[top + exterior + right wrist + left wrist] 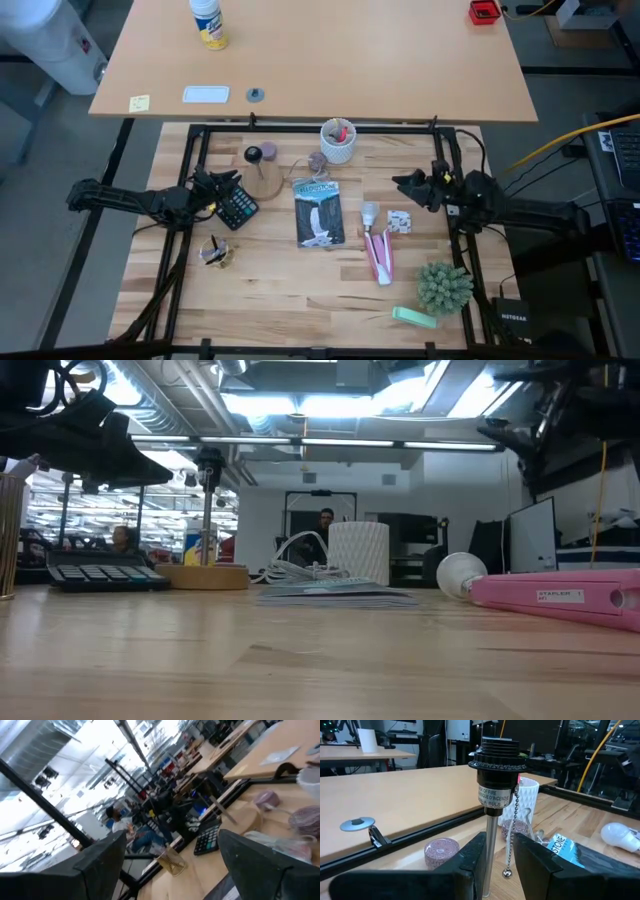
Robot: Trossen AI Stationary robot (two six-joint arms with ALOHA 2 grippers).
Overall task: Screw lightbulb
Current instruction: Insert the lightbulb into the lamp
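**Desk:** What's on the table, left to right?

**Photographer:** The left gripper [232,183] hangs over the calculator [237,208], beside the round wooden lamp stand [268,182]. Its wrist view shows the fingers [472,862] parted, with the thin metal post of the black socket [497,757] standing between them — nothing looks clamped. Next come the printed packet [319,212] and the white cup [338,141] at the far edge. The lightbulb [370,212] lies on its side on the wood, touching nothing that grips, just beside the pink stapler [379,256]. The right gripper [407,184] hovers near it, raised off the table, jaws wide apart and empty.

**Desk:** Progress?

**Photographer:** By my reading, none on the bulb itself — it is not yet picked up, and it sits well apart from the socket.

**Desk:** Risks?

**Photographer:** The bulb is round and frosted; a descent slightly off centre could send it rolling against the stapler or squeeze it out of the fingers. Later, the slim post could sway if the left fingers don't brace it, and a tilted bulb might cross-thread.
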